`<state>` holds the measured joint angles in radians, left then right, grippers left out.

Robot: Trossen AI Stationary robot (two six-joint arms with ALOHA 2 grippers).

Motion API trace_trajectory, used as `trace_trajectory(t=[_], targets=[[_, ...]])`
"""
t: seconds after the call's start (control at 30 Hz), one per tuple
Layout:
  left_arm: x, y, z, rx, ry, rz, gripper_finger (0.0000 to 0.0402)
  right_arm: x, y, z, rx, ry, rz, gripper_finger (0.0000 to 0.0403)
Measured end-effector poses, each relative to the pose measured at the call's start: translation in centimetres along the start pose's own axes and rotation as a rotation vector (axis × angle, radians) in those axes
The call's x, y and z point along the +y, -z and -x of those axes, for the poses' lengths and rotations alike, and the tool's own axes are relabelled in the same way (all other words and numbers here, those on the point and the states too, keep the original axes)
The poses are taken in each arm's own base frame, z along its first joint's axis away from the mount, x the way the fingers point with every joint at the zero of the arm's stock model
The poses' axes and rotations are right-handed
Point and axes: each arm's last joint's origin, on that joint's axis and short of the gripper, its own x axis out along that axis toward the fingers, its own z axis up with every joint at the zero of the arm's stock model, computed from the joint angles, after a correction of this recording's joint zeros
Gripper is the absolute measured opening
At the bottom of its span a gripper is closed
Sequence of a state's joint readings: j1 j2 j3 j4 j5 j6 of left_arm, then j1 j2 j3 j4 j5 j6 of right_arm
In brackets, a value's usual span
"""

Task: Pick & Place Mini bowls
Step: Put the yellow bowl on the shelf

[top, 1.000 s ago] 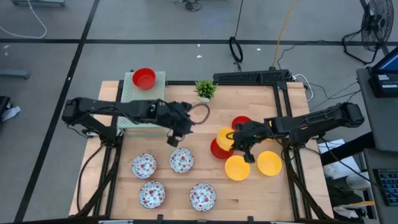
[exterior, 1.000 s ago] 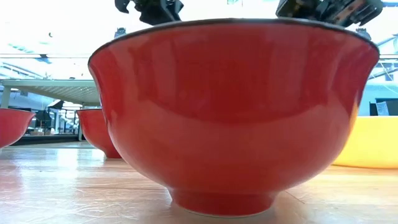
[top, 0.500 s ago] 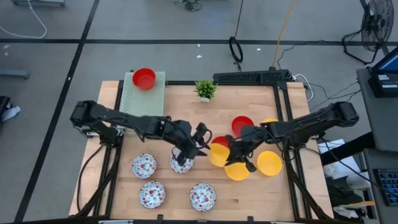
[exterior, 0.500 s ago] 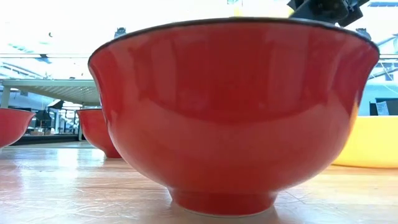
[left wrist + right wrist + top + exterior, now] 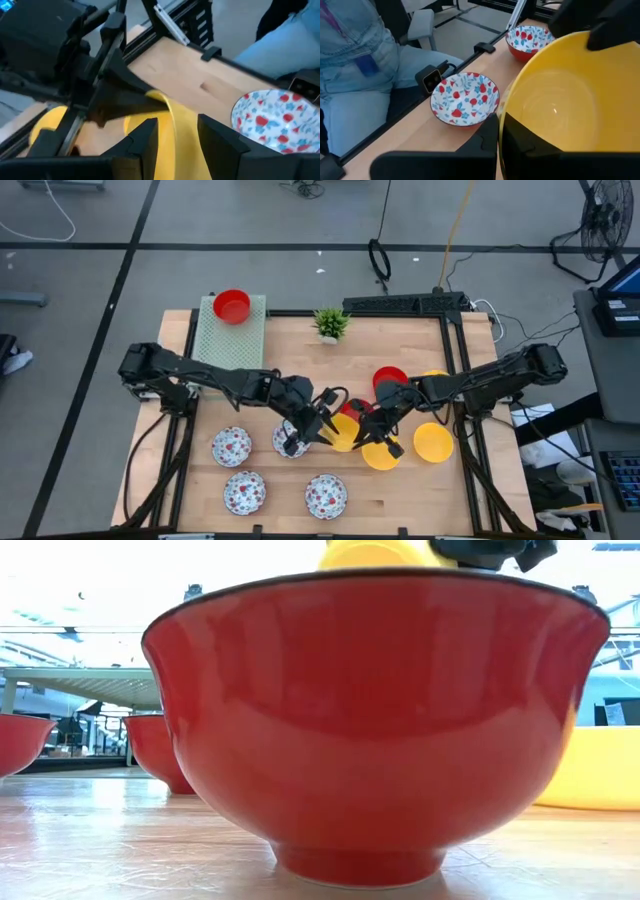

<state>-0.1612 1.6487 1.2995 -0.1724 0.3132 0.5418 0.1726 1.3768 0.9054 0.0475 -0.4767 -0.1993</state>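
Both grippers meet mid-desk [image 5: 400, 490] over one yellow bowl [image 5: 343, 432], held raised off the wood. Right gripper [image 5: 372, 430] is pinched tight on that bowl's rim; its wrist view shows the rim [image 5: 560, 100] between its closed fingers. Left gripper [image 5: 322, 423] has its fingers [image 5: 145, 140] astride the same bowl's wall, one each side; looks like contact, but hard to be sure it's clamped.

Two more yellow bowls [image 5: 433, 441] sit on the desk just beside the right arm, a red bowl [image 5: 389, 380] behind them. Another red bowl [image 5: 232, 306] sits on the green mat [image 5: 215, 340] at the far left corner. Four floral bowls [image 5: 231, 446] are grouped at the near left. Plant [image 5: 331, 323] stands at the far edge. Low view is filled by a red bowl [image 5: 375, 720].
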Motion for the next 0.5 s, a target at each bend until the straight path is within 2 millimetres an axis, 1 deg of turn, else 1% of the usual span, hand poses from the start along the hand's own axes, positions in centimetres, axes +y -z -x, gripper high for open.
trace_trajectory(t=[0.07,0.5], targets=[[-0.16,0.29,-0.15,0.019,0.015,0.035,0.0143,0.01,-0.10,0.08,0.023,-0.004,-0.010,0.0000],[-0.32,0.12,-0.10,-0.001,0.053,0.212,0.0140,0.07,0.10,0.12,0.049,-0.009,0.005,0.0000]])
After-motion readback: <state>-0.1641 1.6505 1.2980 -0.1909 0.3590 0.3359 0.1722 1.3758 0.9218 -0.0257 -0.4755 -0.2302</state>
